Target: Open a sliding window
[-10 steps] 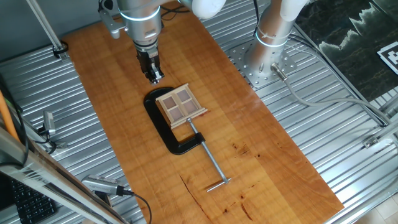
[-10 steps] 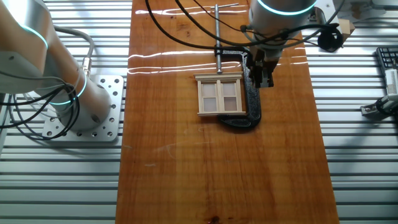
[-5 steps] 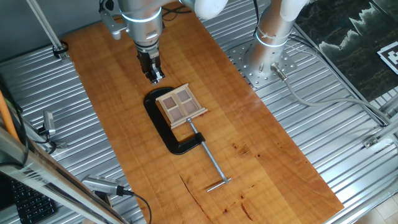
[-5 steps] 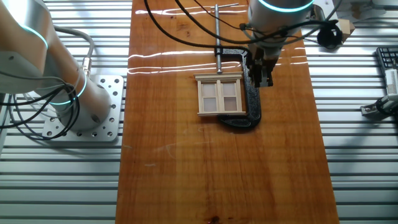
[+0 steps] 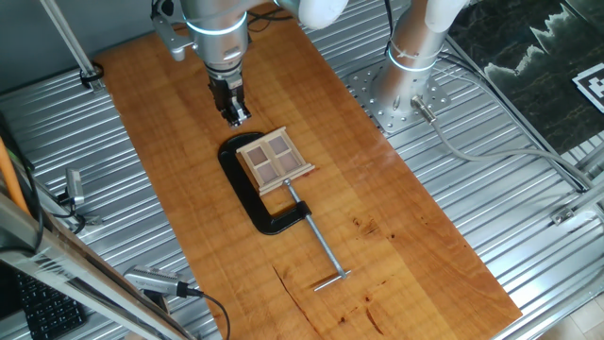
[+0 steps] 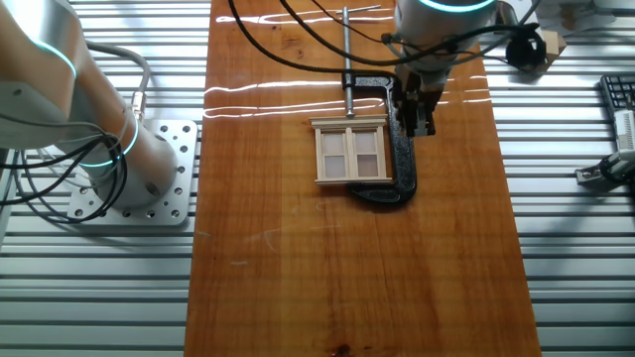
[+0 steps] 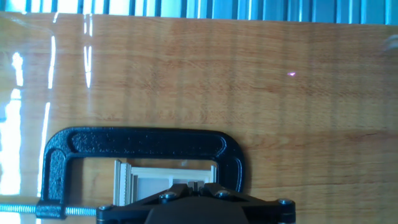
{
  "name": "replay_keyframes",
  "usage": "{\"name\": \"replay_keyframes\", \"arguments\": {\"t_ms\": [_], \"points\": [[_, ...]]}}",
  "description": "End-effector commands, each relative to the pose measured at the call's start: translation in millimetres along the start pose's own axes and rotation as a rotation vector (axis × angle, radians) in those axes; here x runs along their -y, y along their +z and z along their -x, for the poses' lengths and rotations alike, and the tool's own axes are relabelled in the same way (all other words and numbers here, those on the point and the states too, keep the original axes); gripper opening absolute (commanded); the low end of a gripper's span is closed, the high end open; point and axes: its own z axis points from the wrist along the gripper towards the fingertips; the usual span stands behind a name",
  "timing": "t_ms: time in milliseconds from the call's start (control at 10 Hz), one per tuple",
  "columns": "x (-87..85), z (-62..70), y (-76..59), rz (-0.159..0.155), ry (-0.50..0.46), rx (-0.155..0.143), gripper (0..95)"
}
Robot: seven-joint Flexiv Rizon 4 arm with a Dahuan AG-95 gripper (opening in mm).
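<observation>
While fixed views show panes — hand view only: sliding window [image 7: 166,179] frame | C-clamp [image 7: 140,147]

Window clamped on the board

The small square light-wood sliding window [image 5: 275,162] sits inside the black C-clamp [image 5: 247,193] on the wooden board [image 5: 396,217]; the gripper [image 5: 232,115] hangs just beside the clamp's back.

Robotics lab: ribbed aluminium bench [image 5: 528,236], cables [image 6: 60,169].

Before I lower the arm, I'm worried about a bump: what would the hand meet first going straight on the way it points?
Probably the black C-clamp: the hand points down over the clamp's curved back, beside the sliding window. Depth is unclear; it might just reach the wooden board.
</observation>
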Motion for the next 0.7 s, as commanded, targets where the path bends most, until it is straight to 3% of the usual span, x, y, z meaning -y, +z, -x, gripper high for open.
{"name": "replay_keyframes", "arguments": {"t_ms": [100, 500, 700], "points": [[-0.8, 1.6, 0.3, -0.005, 0.042, -0.013, 0.0], [-1.3, 1.3, -0.9, -0.004, 0.076, -0.012, 0.0], [-3.3, -0.2, -5.5, -0.02, 0.102, -0.01, 0.0]]}}
